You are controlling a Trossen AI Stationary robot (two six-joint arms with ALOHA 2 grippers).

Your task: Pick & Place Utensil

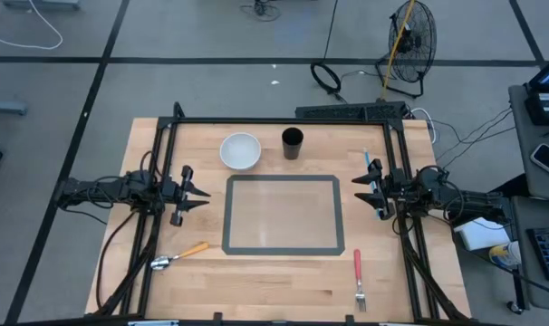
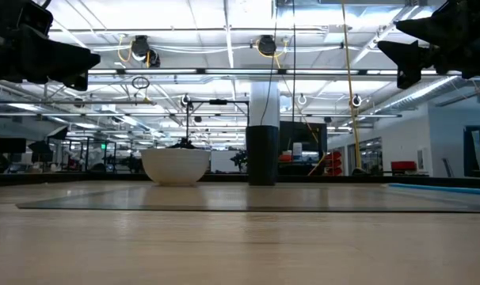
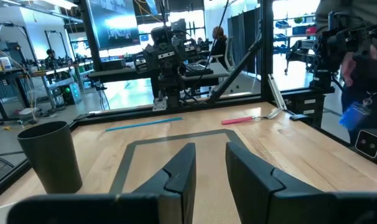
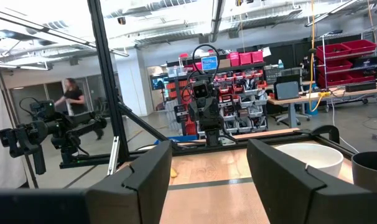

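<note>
A spoon (image 1: 178,257) with an orange handle lies flat near the table's near left corner. A fork (image 1: 358,277) with a red handle lies flat near the near right edge and also shows as the fork (image 3: 247,119) in the left wrist view. My left gripper (image 1: 200,194) hovers open above the table's left side, pointing at the grey-edged mat (image 1: 284,249). My right gripper (image 1: 358,190) hovers open at the mat's right side, facing the left one. Neither touches anything. The white bowl (image 1: 240,150) and the black cup (image 1: 293,143) stand upright beyond the mat.
A thin blue stick (image 1: 371,162) lies on the table by the right arm's frame. Black frame rails (image 1: 162,172) run along both table sides. The bowl (image 2: 175,165) and cup (image 2: 263,154) stand side by side at the far side. Bare wood shows between the mat and the near edge.
</note>
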